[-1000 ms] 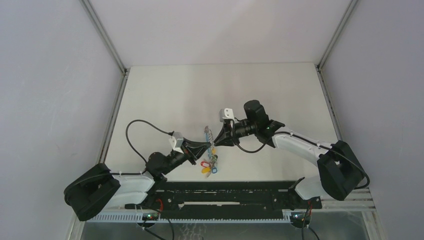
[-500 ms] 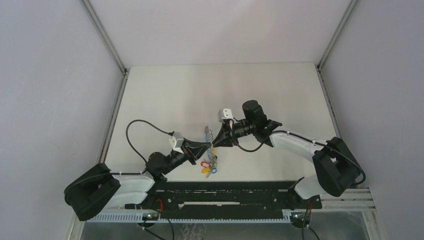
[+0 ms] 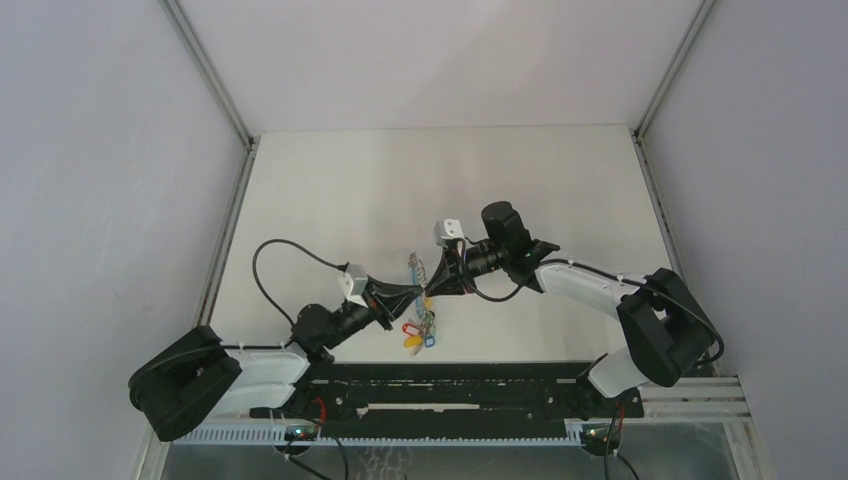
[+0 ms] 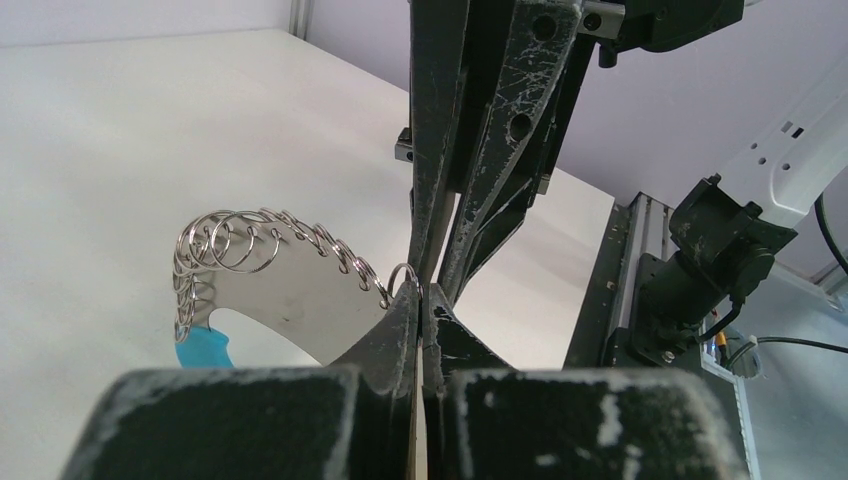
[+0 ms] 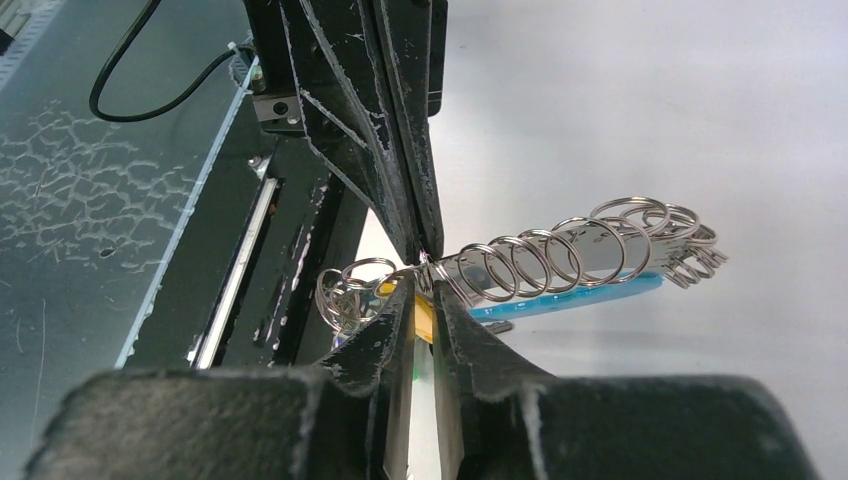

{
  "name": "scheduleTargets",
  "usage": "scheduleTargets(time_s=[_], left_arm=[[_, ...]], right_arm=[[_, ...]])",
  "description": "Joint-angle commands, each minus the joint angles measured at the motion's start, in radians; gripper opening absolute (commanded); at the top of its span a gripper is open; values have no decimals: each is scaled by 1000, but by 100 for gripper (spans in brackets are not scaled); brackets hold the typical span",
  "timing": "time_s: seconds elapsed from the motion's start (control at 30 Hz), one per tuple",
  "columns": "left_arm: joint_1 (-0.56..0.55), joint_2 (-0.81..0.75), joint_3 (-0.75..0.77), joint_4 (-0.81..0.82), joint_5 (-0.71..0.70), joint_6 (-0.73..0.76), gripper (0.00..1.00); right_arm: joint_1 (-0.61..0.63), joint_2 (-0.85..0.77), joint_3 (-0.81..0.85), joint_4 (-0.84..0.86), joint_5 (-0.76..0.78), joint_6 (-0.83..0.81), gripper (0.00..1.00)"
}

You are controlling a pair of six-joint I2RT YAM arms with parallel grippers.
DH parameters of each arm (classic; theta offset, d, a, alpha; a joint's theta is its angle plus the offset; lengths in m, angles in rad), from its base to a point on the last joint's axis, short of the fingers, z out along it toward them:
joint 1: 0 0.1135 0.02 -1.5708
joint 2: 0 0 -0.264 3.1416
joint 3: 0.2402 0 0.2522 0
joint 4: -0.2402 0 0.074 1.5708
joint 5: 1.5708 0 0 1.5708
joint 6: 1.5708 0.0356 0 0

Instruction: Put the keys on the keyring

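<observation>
The keyring [image 3: 417,270] hangs in the air between both grippers: a silver curved plate with several split rings [image 4: 262,243] and a bright blue band [image 4: 200,348]. It also shows in the right wrist view [image 5: 560,256]. My left gripper [image 4: 422,290] is shut on the plate's end, beside one small ring. My right gripper [image 5: 424,277] meets it tip to tip, with a yellow-orange key head [image 5: 424,318] hanging behind its fingertips. In the top view the left gripper [image 3: 419,293] and the right gripper [image 3: 432,284] touch. I cannot make out the green-headed key.
Red, yellow and blue tagged keys [image 3: 415,333] dangle below the keyring, just above the white table [image 3: 330,190]. The black rail [image 3: 450,385] with both arm bases runs along the near edge. Grey walls stand on three sides.
The right arm's elbow and forearm have swung a little to the left. Both gripper tips have stayed together on the keyring.
</observation>
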Motion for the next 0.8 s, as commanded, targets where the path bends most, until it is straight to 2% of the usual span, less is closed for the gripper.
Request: scheduleTargets(time_s=[0.0, 0.23, 0.37, 0.5, 0.57, 0.7, 0.77], left_arm=[[2, -11, 45, 112, 15, 18, 0], [2, -6, 46, 115, 21, 18, 0], [2, -3, 49, 115, 25, 16, 0], [1, 7, 49, 114, 30, 17, 1], [2, 9, 44, 113, 32, 24, 6], [4, 19, 43, 103, 44, 42, 26], [12, 16, 48, 80, 67, 48, 31]], right_arm=[[3, 0, 13, 50, -40, 2, 10], [5, -2, 18, 70, -57, 8, 9], [5, -6, 20, 57, -58, 1, 0], [-1, -35, 26, -16, -32, -38, 0], [-4, -51, 56, -127, 17, -87, 0], [3, -90, 126, -359, 113, -189, 0], [8, -103, 160, -471, 174, -226, 0]])
